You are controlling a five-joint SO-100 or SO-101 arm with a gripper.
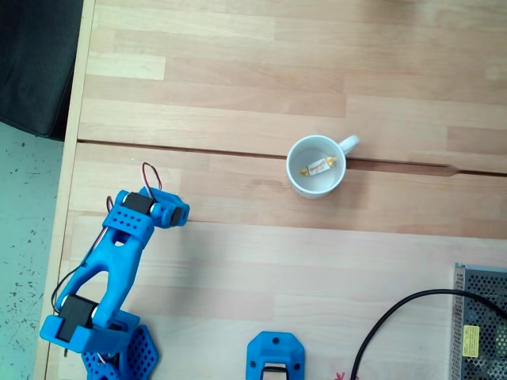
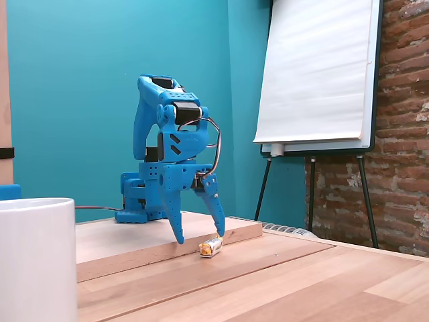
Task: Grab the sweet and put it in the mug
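– Mug whereabouts, and what is it holding?

– The small round white ceramic mug (image 1: 316,165) is sitting on the pale wooden table (image 1: 238,71), handle pointing up and right in a fixed view from above. A tiny wrapped sweet (image 1: 317,167), white with yellow-orange twisted ends, is lying inside the mug on its floor.

– Where is the arm standing?

– The blue plastic robot arm (image 1: 119,253) is folding up well to the lower left of the mug.

– And the fingers?

– In a fixed view from the side, the blue two-finger gripper (image 2: 200,237) is pointing down beyond the mug and to its right, fingers spread apart, gripping nothing. A look-alike wrapped candy (image 2: 211,247) is lying on the table right under the right-hand fingertip; I cannot tell whether they are touching.
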